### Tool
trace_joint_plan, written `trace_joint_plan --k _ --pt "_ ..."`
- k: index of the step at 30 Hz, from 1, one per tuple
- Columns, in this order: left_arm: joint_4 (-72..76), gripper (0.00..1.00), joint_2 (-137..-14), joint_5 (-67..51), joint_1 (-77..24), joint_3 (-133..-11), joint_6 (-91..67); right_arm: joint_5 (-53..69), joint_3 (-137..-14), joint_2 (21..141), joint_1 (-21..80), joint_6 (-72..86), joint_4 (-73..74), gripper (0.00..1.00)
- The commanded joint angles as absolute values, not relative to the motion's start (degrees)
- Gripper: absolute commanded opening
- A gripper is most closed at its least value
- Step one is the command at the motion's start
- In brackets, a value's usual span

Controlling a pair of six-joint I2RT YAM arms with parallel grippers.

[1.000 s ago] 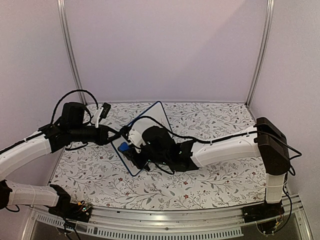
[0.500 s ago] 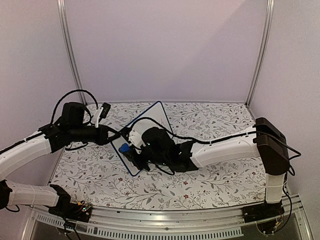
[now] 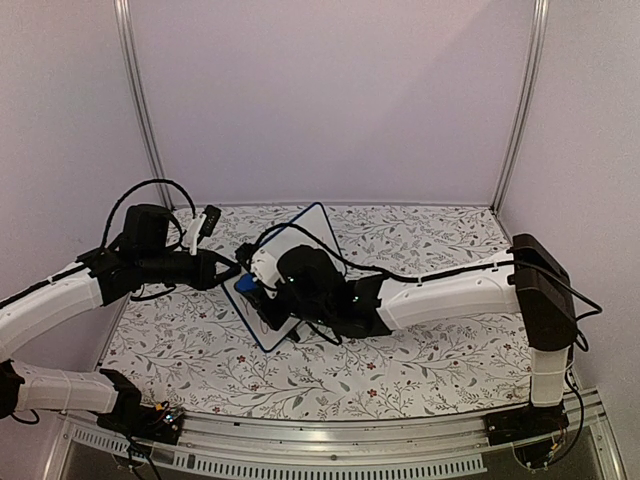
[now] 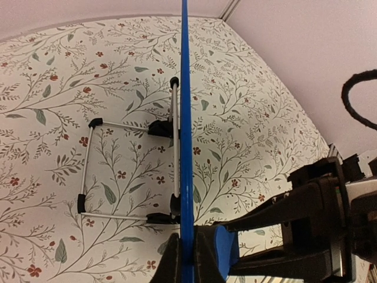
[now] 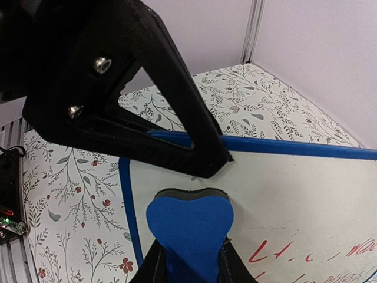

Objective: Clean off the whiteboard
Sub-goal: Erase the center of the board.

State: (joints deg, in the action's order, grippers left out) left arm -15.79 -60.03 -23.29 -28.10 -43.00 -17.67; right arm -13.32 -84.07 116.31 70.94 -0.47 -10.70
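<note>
Within left gripper [image 4: 187, 253], whiteboard [image 4: 185, 118] edge.

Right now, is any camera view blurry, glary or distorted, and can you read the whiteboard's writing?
Top external: soft even light, sharp, no glare; the right arm hides most of the whiteboard. Left wrist: wide-angle bend across the table, board edge-on. Right wrist: the eraser looms in the foreground; the red writing is cropped, unreadable.

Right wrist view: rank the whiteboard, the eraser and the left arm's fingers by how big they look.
1. whiteboard, though cut off by the frame
2. left fingers, close behind; nearness to the camera inflates them
3. blue eraser
</note>
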Motion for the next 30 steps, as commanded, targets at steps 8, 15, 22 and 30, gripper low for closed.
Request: trace_joint_plan --k 8,15,22,30 --pt "-15.91 0.00 -59.94 -24.38 -28.04 -43.42 -17.51 -16.25 -82.54 119.15 73.07 -2.49 -9.94 0.16" --pt "-15.98 0.00 -59.89 -24.32 -27.98 -43.50 -17.58 -16.10 -78.70 118.10 73.18 -0.82 -9.95 0.16" --pt "-15.75 0.00 -59.94 -24.28 -27.96 -43.42 -17.59 -18.36 -81.04 117.13 73.14 -2.40 -10.02 0.16" --pt "-15.80 0.00 -59.59 -23.98 -27.96 -43.34 -17.57 -21.38 -86.88 118.48 73.17 -7.06 -9.67 0.16"
